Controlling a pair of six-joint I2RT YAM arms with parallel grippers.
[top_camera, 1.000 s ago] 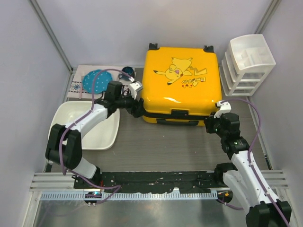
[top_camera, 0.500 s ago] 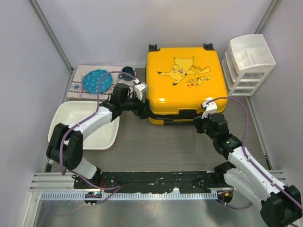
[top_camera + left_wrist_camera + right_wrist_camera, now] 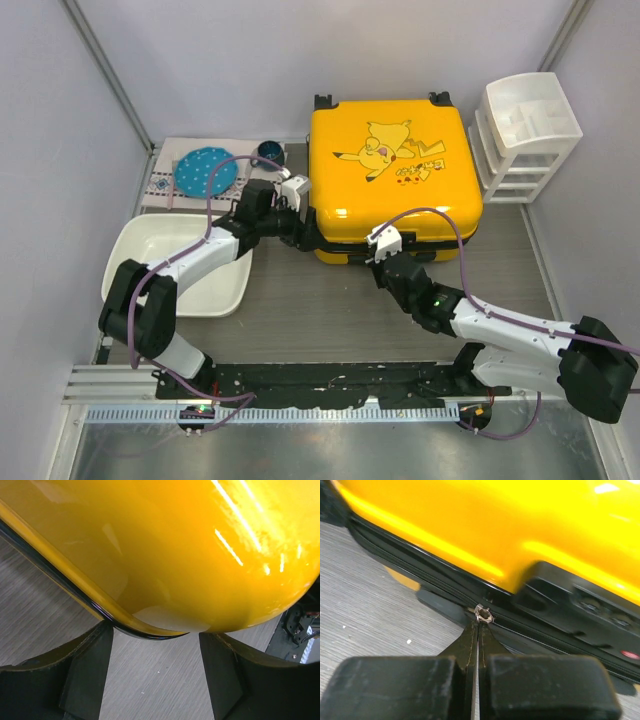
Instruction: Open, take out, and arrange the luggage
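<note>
Grey tabletop [image 3: 330,310], luggage [image 3: 390,160] between white tray [image 3: 215,290] and drawer unit [image 3: 525,135]

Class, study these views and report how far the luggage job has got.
Done: nothing finished; the luggage lies shut. In hand: the right gripper is shut on the zipper pull at the front edge, while the open left gripper straddles the near-left corner. To do: unzip, open it, take out and arrange.

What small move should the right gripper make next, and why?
Probably draw the zipper pull leftward along the suitcase front: the right gripper is shut on it, the suitcase lies closed, and the open left gripper brackets the left front corner.
</note>
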